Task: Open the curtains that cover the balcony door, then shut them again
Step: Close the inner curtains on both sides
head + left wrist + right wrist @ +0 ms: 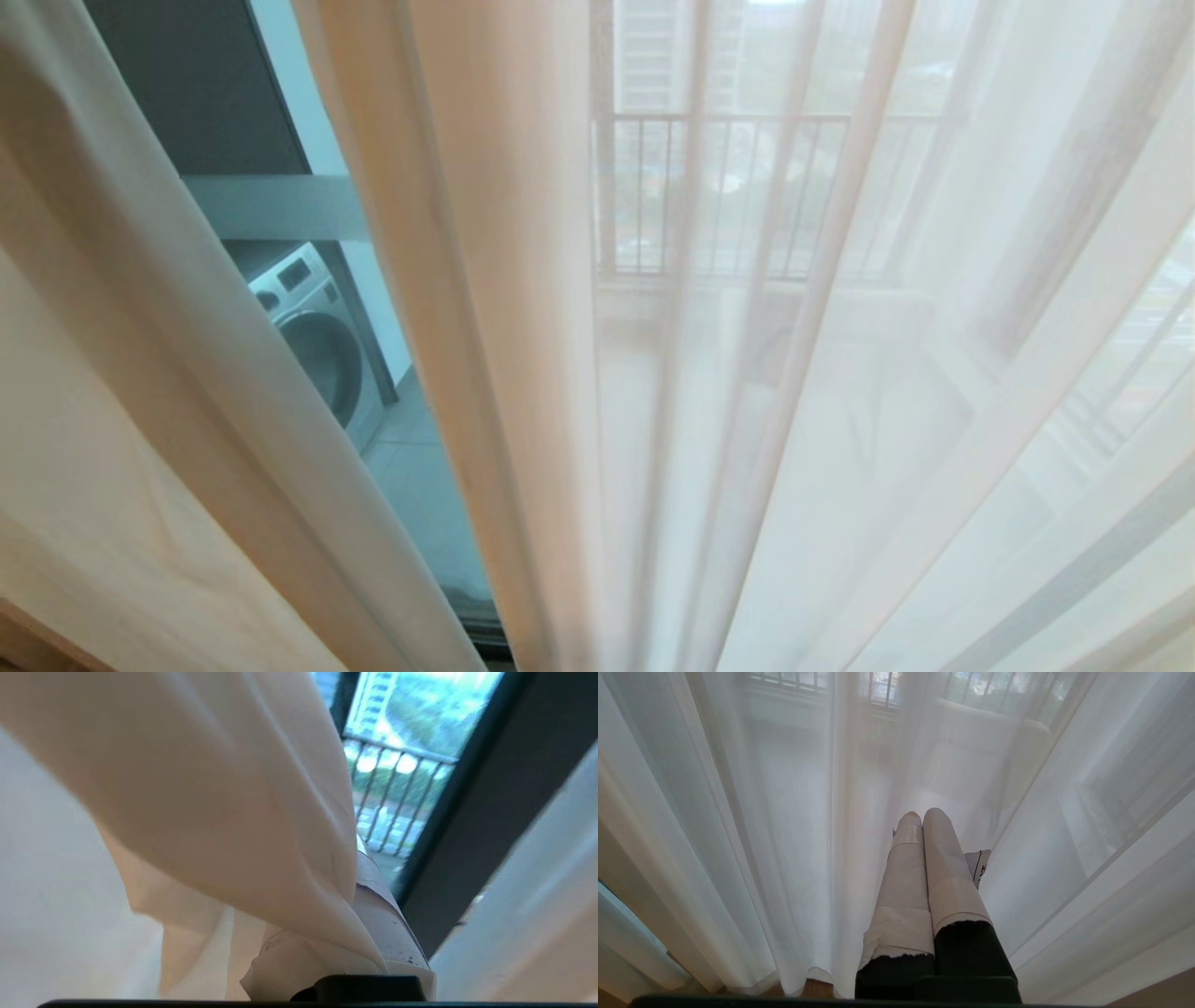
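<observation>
Left end effector (359, 952) clamps a fold of the curtains (224, 812); right end effector (924, 821) hangs pressed together beside them.

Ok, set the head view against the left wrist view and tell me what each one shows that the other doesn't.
Head view only: a grey front-loading washing machine seen through a gap between the sheer white see-through curtains, with neither arm in sight.

Left wrist view only: the left gripper, its tape-wrapped fingers shut on a bunched fold of curtain, and the dark metal frame of the balcony door.

Both: the curtain fabric and the barred balcony railing outside.
</observation>
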`<state>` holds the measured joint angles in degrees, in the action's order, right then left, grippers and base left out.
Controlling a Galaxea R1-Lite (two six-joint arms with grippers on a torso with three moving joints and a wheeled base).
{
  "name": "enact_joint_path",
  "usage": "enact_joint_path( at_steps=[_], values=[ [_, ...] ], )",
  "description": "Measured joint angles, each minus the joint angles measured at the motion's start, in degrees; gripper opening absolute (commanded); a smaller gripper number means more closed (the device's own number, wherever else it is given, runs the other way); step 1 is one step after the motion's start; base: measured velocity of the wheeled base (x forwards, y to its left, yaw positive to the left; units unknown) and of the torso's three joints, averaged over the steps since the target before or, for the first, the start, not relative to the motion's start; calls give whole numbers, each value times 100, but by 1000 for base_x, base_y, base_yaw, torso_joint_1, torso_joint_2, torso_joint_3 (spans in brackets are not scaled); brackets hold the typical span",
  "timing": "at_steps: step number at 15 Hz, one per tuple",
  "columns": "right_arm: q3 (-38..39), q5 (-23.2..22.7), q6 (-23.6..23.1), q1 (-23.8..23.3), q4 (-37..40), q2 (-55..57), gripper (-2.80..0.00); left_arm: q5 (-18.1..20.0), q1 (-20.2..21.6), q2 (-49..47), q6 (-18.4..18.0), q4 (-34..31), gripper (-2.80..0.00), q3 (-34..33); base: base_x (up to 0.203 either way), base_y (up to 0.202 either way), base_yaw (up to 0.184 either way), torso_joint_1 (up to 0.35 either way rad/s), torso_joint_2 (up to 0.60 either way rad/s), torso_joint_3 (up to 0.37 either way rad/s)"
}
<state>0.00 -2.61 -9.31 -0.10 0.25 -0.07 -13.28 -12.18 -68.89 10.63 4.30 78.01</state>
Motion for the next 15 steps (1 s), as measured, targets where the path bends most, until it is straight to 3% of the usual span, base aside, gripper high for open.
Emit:
enact_joint_path(
  at_steps=[2,4,9,15],
  values=[
    [0,2,-2,0,0,0,-280,20,-278,56,-91,379,-280,9,0,0,0,0,0,0],
    [0,0,-2,0,2,0,-280,29,-601,91,-326,464,-280,32,0,0,0,0,0,0],
    [0,0,-2,0,2,0,-280,61,-1549,120,-496,689,-280,114,0,0,0,0,0,0],
    [0,2,0,0,0,0,-280,55,-2803,51,-1267,1055,-280,168,0,0,0,0,0,0]
  ],
)
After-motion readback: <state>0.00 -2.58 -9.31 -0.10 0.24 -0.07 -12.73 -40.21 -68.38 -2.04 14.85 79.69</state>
